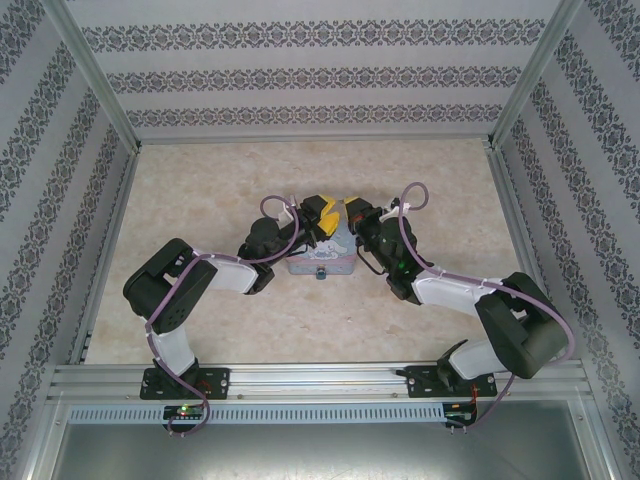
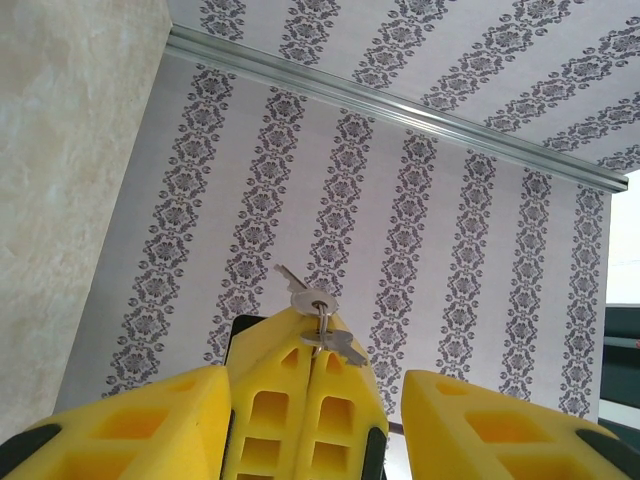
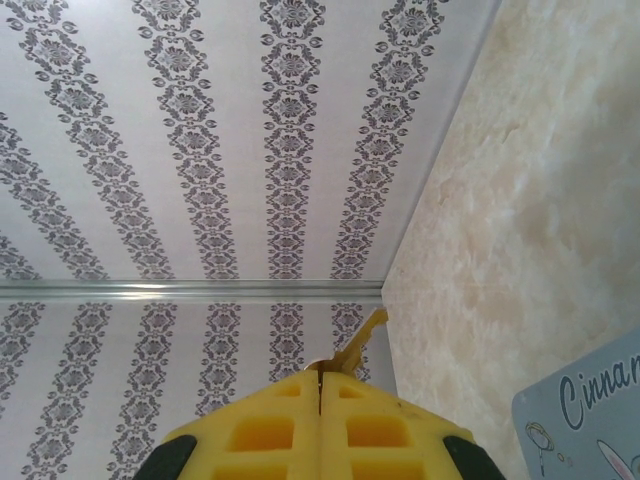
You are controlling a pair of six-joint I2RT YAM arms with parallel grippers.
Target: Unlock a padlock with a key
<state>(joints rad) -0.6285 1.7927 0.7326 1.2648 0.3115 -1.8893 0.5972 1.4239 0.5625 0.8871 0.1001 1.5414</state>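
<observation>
1. Aluminium rail (image 1: 320,378) at the near table edge is fitted with two arm bases. The left arm (image 1: 170,290) and the right arm (image 1: 505,325) are bent at the elbow and angled inward toward each other.
2. Two grippers are held tip to tip over one pastel blue tin (image 1: 320,262) at the middle of the table (image 1: 200,200): the left gripper (image 1: 322,216) and the right gripper (image 1: 355,212).
3. The left gripper's fingers (image 2: 130,425) are shown spread wide in the left wrist view, with the right gripper's tips lying between them.
4. The right gripper's fingers (image 3: 280,430) are pressed together, and the key (image 3: 365,332) is pinched at their tips, its blade projecting beyond them.
5. Two keys are counted in the left wrist view, joined by one ring (image 2: 316,300); the second key (image 2: 340,347) is draped over a fingertip. From the right wrist, one blade is seen, along with a corner of the tin's lettered lid.
6. A small dark grey piece (image 1: 322,272) is seen from above at the middle of the tin's near wall. At this size it cannot be told for certain that it is the padlock.
7. Patterned walls (image 1: 320,80) are set behind and to both sides.
</observation>
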